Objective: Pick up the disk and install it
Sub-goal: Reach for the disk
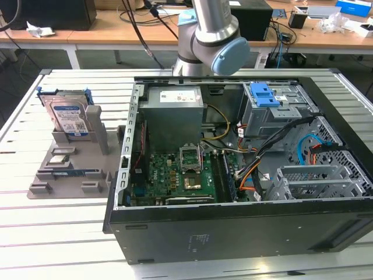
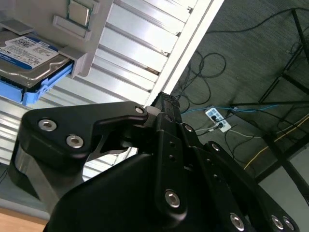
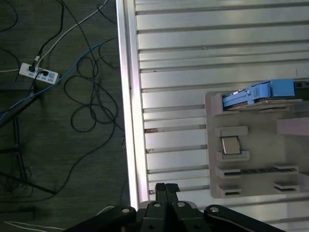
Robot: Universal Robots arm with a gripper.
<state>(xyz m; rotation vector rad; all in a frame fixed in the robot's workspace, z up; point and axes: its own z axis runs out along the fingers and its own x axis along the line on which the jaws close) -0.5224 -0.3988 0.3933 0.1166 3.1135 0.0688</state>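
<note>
Exterior view: the disk (image 1: 69, 119) is standing on edge in a grey holder (image 1: 78, 166) on a slatted metal table (image 1: 52, 239), at the exterior view's left of an open computer case (image 1: 233, 233) and just beside it. The robot arm (image 1: 207, 32) is rising at the far side behind the case. A drive cage with a blue bracket (image 1: 265, 93) is sitting in the case's far corner, towards the exterior view's right. Wooden desks (image 1: 116, 32) strewn with cables are standing beyond the table. Second wrist view: the gripper (image 2: 166, 100) is hanging with its fingers together and is gripping nothing. The disk (image 2: 26, 53), in its blue carrier frame, is resting in the holder. A dark floor is lying below the table, with loose cables and a power strip (image 2: 215, 116) on it. First wrist view: the gripper (image 3: 167, 187) is hovering above the table's edge rail, well apart from the disk (image 3: 256, 93), which is showing edge-on in the holder beside a small square part (image 3: 231, 145). Judgement: the reach toward the disk is in hand and the pickup is not yet made. A grasp is calling for the fingers to part wide enough to straddle the drive's thin edge, squarely and clear of the holder's walls.
</note>
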